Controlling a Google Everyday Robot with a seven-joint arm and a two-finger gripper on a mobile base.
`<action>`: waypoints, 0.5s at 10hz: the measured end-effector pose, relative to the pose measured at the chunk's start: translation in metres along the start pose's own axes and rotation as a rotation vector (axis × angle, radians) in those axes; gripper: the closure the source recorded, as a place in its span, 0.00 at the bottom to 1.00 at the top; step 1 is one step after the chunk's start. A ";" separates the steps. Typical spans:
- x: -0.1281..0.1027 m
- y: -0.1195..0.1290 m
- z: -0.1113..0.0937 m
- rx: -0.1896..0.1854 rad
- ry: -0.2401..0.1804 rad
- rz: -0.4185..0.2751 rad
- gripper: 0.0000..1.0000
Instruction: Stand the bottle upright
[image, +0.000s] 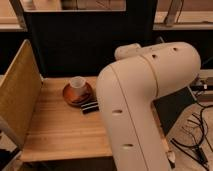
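The white bottle is not visible; my large white arm (145, 95) blocks the right half of the wooden table (60, 130). My gripper is out of view, somewhere behind or beyond the arm. A translucent cup (77, 82) stands on a round brown plate (69, 95) at the back middle of the table. A black rectangular bar (90, 107) lies just right of and in front of the plate, touching the arm's outline.
A tall tan side panel (17, 95) stands along the table's left edge. A dark panel (85, 40) closes the back. Cables (197, 135) lie on the floor at the right, beside a dark box (172, 107).
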 end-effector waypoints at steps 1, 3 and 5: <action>-0.003 0.002 -0.010 -0.016 -0.021 -0.005 0.20; -0.002 -0.003 -0.015 -0.027 -0.034 0.004 0.20; 0.007 0.000 -0.005 -0.025 -0.015 0.019 0.20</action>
